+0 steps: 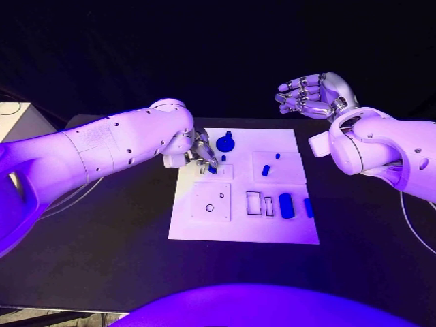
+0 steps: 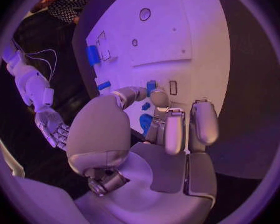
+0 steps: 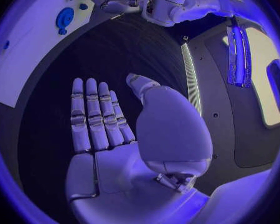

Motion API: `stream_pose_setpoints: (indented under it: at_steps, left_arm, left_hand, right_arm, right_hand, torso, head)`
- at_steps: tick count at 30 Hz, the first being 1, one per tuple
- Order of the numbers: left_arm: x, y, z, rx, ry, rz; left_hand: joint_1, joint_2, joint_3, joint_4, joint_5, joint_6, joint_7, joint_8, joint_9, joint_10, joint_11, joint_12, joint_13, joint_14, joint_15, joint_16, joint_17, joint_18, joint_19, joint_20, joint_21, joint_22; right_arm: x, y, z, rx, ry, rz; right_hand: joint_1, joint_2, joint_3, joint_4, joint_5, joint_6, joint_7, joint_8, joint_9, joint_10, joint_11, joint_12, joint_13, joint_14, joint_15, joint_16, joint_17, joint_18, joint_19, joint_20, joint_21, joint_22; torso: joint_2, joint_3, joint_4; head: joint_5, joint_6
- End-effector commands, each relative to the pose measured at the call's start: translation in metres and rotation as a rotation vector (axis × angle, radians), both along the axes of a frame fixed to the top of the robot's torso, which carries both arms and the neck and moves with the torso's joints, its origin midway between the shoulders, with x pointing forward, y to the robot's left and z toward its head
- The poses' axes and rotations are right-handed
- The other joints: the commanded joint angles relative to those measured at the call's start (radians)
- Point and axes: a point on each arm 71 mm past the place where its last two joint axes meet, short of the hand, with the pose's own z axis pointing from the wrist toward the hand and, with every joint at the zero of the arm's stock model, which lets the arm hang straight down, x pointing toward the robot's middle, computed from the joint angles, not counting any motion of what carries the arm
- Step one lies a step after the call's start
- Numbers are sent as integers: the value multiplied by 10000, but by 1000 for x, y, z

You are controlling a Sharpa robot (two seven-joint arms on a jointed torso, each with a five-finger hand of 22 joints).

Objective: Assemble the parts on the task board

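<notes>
In the head view, the board (image 1: 244,231) is seen in the middle of the black table (image 1: 100,259), with bare table left open along its near, left and right edges. The left hand (image 1: 200,155) is lowered over the board's far left part, and a small blue part (image 1: 213,169) is seen at its fingertips, over a raised oblong pad. A round blue part (image 1: 225,143) is found just right of the hand, near the far edge. Two small pegs (image 1: 266,169) are stood on the far right pad. A long blue part (image 1: 286,205) is laid near the right edge, beside two empty rectangular slots (image 1: 253,203). A round hole (image 1: 210,208) is seen in the near left pad. The right hand (image 1: 315,95) is held beyond the board's far right corner, well apart from it, released, with fingers loosely curled and nothing in them.

In the left wrist view, the small part (image 2: 152,86) is pinched between the left hand's (image 2: 155,129) thumb and a fingertip, close over the board (image 2: 202,40). The round part (image 2: 145,121) is partly hidden behind the fingers.

In the right wrist view, the right hand (image 3: 124,134) is shown flat, with fingers straight and nothing grasped, over bare table. The board's edge (image 3: 28,59) and the round part (image 3: 64,19) are seen well apart from it.
</notes>
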Motion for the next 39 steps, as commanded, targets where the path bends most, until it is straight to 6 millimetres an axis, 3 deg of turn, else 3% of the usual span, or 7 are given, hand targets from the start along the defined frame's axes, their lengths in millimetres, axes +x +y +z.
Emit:
stream_pose_setpoints:
  at_steps: [1, 39]
  left_arm:
    - [-1, -3, 0, 60, 38, -117]
    - [-3, -3, -9, 372, 137, -225]
  left_hand:
    - [-7, 106, 1653, -1662, 27, 396, -357, 22, 315, 19, -11, -10, -13, 613, -67, 45, 878, -143, 52, -10, 30, -8]
    - [-17, 110, 1654, -1677, 34, 388, -361, 34, 346, 34, -15, 0, 12, 621, -70, 58, 909, -152, 76, -14, 46, 32]
  right_arm:
    - [0, 2, 0, 2, -16, 174]
    - [0, 3, 0, 4, -12, 192]
  right_hand:
    - [-22, 53, -3, -57, 23, -3, 64, -53, -10, 6, 68, -34, -17, -32, 34, -39, -17, 64, -53, -4, -1, -9]
    - [-22, 53, -3, -57, 23, -3, 64, -53, -10, 6, 68, -34, -17, -32, 34, -39, -17, 64, -53, -4, -1, -9]
  torso:
    - [7, 2, -2]
    - [8, 1, -3]
  head:
    - [-3, -5]
    - [-46, -95]
